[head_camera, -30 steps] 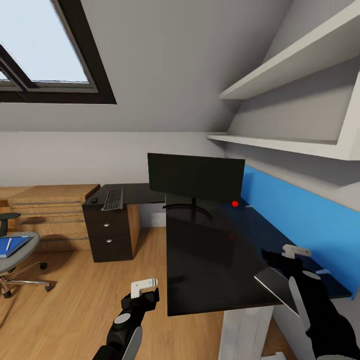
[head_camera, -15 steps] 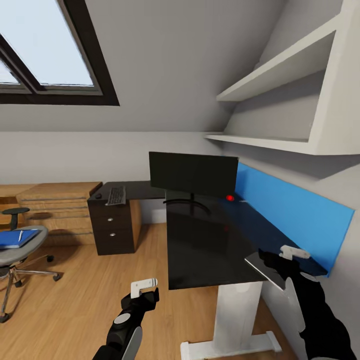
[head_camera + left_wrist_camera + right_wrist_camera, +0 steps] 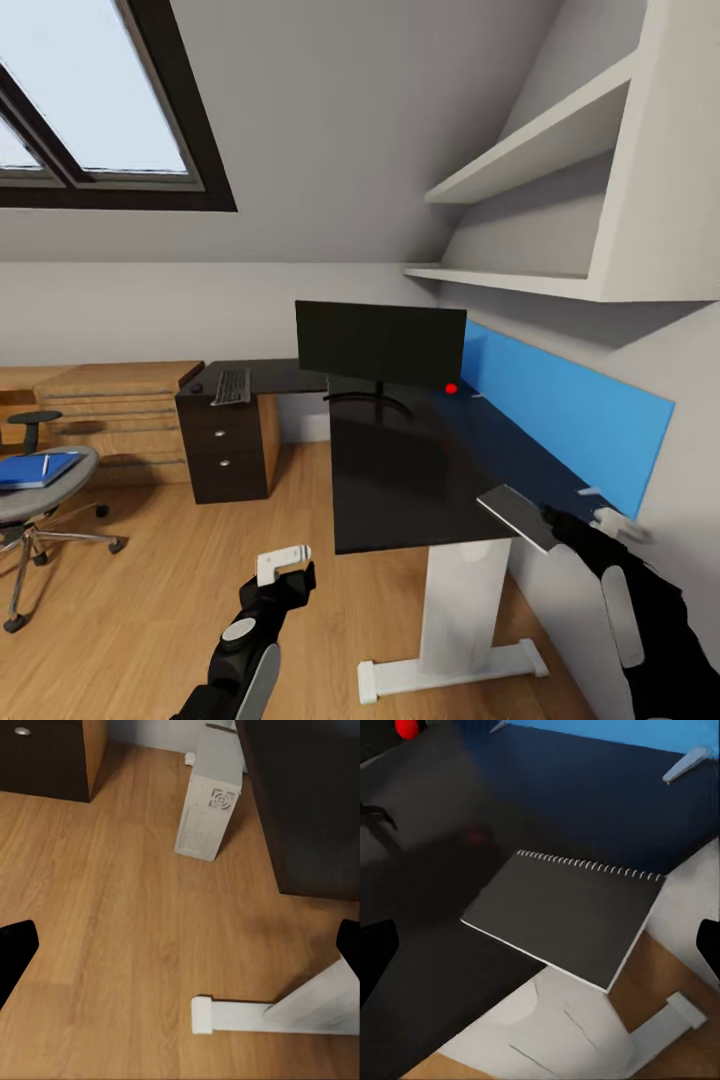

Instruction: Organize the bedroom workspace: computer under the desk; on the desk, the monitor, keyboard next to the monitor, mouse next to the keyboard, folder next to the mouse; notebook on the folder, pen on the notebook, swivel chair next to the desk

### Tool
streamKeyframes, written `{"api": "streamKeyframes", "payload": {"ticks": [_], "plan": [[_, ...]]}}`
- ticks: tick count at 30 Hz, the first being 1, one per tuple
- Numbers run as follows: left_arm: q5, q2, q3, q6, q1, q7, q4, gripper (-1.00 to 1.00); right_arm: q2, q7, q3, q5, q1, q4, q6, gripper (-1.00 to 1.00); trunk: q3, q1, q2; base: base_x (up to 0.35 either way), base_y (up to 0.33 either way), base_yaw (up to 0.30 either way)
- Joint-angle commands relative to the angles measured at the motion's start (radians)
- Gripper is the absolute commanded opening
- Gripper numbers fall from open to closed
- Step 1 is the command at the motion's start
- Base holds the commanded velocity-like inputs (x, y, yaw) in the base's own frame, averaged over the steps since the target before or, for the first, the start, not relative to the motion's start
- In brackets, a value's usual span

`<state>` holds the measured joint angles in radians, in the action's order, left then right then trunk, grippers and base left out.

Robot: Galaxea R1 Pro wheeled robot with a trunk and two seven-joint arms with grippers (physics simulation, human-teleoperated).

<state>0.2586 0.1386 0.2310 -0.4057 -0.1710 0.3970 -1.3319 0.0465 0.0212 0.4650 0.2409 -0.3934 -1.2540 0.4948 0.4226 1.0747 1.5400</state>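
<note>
Grey and thin, the notebook (image 3: 518, 517) lies near the open right hand (image 3: 600, 520), hanging over the table (image 3: 400, 480) corner. The left hand (image 3: 283, 563) hangs open and empty below. Farther off stand the monitor (image 3: 380, 343) and keyboard (image 3: 231, 386); far left, the folder (image 3: 35, 470) with the pen (image 3: 45, 464) waits on the chair (image 3: 40, 500). The notebook is resting on the desk, but the folder likely must reach the table first.

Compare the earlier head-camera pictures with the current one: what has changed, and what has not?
The camera pulled back, so more of the desk's white leg and foot shows. The right end effector near the notebook is still at the desk's right edge. Monitor, keyboard and folder on the swivel chair stayed put.
</note>
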Motion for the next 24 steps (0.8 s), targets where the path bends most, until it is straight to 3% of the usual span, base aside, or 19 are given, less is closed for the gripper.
{"api": "streamKeyframes", "payload": {"ticks": [1, 12, 18, 24], "plan": [[0.011, 0.000, -0.007, -0.002, -0.001, 0.009, -0.006, 1.00, 0.002, 0.003, 0.038, 0.025, -0.001, 0.008, 0.005, 1.00, 0.004, 0.004, 0.008, -0.003, 0.000, 0.000], [0.011, 0.002, -0.069, -0.004, -0.001, 0.009, -0.010, 1.00, 0.006, 0.006, 0.120, 0.085, -0.001, 0.087, 0.005, 1.00, 0.039, 0.046, 0.085, -0.001, 0.000, 0.000], [0.011, 0.002, -0.083, -0.004, -0.001, 0.009, -0.010, 1.00, 0.037, 0.065, 0.184, 0.207, -0.001, 0.120, 0.012, 1.00, 0.058, 0.069, 0.127, 0.000, 0.000, 0.000], [0.011, 0.003, -0.091, -0.004, -0.001, 0.010, -0.010, 1.00, 0.107, 0.132, 0.207, 0.324, -0.001, 0.206, 0.019, 1.00, 0.076, 0.092, 0.169, 0.000, 0.000, 0.000]]}}
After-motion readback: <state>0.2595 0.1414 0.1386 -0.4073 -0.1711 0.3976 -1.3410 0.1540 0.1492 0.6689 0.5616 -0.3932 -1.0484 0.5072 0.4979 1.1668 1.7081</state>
